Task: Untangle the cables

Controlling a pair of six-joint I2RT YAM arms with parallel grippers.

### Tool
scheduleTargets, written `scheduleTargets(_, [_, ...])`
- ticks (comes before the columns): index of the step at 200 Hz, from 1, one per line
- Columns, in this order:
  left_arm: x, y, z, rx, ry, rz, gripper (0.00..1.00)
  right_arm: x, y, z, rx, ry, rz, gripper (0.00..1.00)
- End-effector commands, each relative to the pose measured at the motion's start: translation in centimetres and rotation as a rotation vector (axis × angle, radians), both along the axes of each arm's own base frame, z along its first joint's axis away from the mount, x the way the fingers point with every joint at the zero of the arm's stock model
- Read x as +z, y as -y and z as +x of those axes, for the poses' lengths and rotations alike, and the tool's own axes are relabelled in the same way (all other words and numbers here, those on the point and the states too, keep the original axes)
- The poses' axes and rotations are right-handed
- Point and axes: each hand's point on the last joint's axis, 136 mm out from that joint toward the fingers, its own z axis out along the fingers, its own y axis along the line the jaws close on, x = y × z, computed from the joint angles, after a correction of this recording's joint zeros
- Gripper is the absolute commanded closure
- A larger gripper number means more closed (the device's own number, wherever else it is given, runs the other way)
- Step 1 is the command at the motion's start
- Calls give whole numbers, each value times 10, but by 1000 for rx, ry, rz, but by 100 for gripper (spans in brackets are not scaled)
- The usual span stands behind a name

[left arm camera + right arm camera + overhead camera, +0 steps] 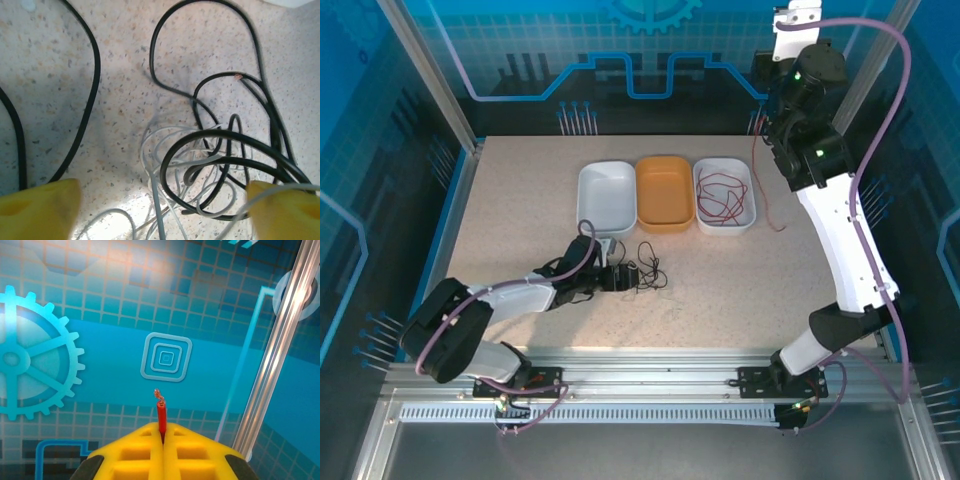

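Your left end effector [160, 217] stood wide open, gripping nothing. Its yellow fingertips [40, 207] showed at the two lower corners of the left wrist view, both cut off by the frame edge. Between them lay a knot of black cables [220, 150] and pale cables [155, 150] on the speckled counter [120, 60]. You could not tell which pale strands ran over or under the black loops. One black end showed a bare copper tip. From above, that knot sat on the near side of the orange tray [665, 195], with the end effector's body hiding part of it.

Your right end effector [162, 440] was pressed shut on a red cable [161, 412], with a short stub sticking up past the closed fingers. The fingers hid the rest of it in the right wrist view. From above, a thin red strand hung down to the right of the orange tray, too fine to follow all the way.

More red cables [720, 205] lay coiled in the white tray [751, 190] just right of the orange tray.
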Motion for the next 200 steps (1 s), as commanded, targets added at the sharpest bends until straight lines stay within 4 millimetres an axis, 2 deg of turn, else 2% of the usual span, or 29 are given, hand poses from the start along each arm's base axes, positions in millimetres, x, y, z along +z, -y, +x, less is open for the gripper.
scheduleTargets(1, [28,-1,4,16,40,-17,1,9,2,6,30,35,66,100])
scheduleTargets(65, [79,-31,6,131,181,14,1,-33,-9,41,51,-49,88,100])
scheduleTargets(97, [95,-39,4,152,236,12,1,-41,-7,57,46,-50,104,100])
scheduleTargets(121, [98,-40,4,158,244,11,1,-36,-5,69,42,-46,114,100])
scheduleTargets(154, [98,-39,4,159,242,6,1,-16,-4,78,43,-17,114,100])
scheduleTargets(167, [96,-40,5,161,240,15,1,-5,-5,76,51,3,122,100])
scheduleTargets(200, [92,-38,8,163,228,20,1,7,-5,65,75,17,158,100])
